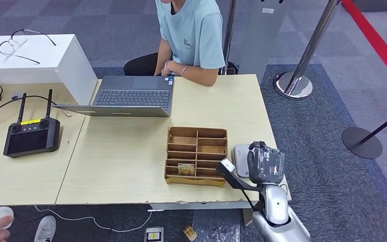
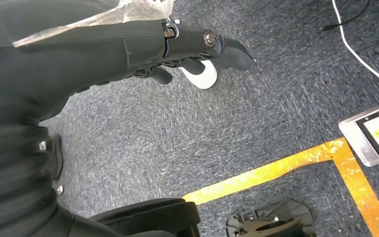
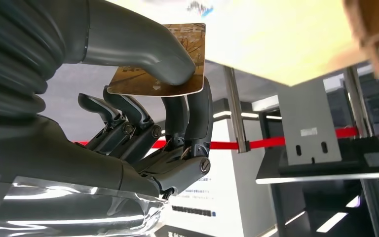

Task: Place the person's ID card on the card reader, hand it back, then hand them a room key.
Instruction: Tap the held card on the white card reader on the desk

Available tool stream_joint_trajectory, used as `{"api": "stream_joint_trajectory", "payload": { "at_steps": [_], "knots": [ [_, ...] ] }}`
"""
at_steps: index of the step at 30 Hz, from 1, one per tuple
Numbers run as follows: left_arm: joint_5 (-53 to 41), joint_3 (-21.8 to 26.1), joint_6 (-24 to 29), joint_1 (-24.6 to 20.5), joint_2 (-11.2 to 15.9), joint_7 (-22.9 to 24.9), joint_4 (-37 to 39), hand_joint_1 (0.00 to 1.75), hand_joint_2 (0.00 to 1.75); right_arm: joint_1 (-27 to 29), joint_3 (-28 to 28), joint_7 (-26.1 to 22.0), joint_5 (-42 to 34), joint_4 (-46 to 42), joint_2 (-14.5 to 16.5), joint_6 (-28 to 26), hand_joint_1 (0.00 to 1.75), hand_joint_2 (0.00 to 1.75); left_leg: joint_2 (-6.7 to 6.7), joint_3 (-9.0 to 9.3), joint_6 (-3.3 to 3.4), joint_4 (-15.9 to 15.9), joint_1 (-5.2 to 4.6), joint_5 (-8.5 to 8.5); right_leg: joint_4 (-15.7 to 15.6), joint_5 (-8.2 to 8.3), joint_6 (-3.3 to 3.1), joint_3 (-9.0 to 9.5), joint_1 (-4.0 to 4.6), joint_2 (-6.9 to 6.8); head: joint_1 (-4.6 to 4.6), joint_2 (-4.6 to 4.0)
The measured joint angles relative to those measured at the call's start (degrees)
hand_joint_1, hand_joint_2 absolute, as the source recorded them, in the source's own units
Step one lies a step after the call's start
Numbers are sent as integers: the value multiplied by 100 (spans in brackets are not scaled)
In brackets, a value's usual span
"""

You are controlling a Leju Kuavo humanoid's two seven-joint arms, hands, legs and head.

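A pale wooden bench (image 1: 131, 161) is seen from the head view, with a person in a light blue T-shirt (image 1: 191, 35) seated at its far edge. An open grey laptop computer (image 1: 126, 97) is placed on the bench before that person. A brown compartmented wooden card tray (image 1: 196, 155) is set near the bench's near edge, and a gold-printed card is lodged in one of its near compartments. A small white and grey card reader (image 1: 240, 160) lies just beside the tray, partly hidden by the right robot hand (image 1: 266, 164), which is raised above it. In the right wrist view a gold and brown room key card (image 3: 177, 54) is pinched between the thick grey thumb and the dark fingers (image 3: 200, 113). The left robot hand (image 2: 197, 47) is hung above grey carpet floor (image 2: 256, 123), nothing held, its fingers open and extended.
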Motion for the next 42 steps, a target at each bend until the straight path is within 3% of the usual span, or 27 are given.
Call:
{"api": "stream_joint_trajectory", "payload": {
  "at_steps": [19,33,42],
  "knots": [
    [-55,1,-26,-1,-2,-32,2,0,175,-69,248,-40,-155,856,22,-9,175,175,1,2,0,0,0,0,0,0,0,2,0,0,0,0],
    [-56,1,-26,1,-2,-15,2,0,175,-44,229,-525,-221,1202,162,-29,175,175,3,11,0,0,1,0,0,0,0,7,0,1,0,0],
    [-60,1,-26,3,-1,-38,2,0,175,-26,-64,-696,-125,1132,243,-52,175,175,3,18,0,0,1,0,0,1,0,15,0,1,0,0]
  ]
}}
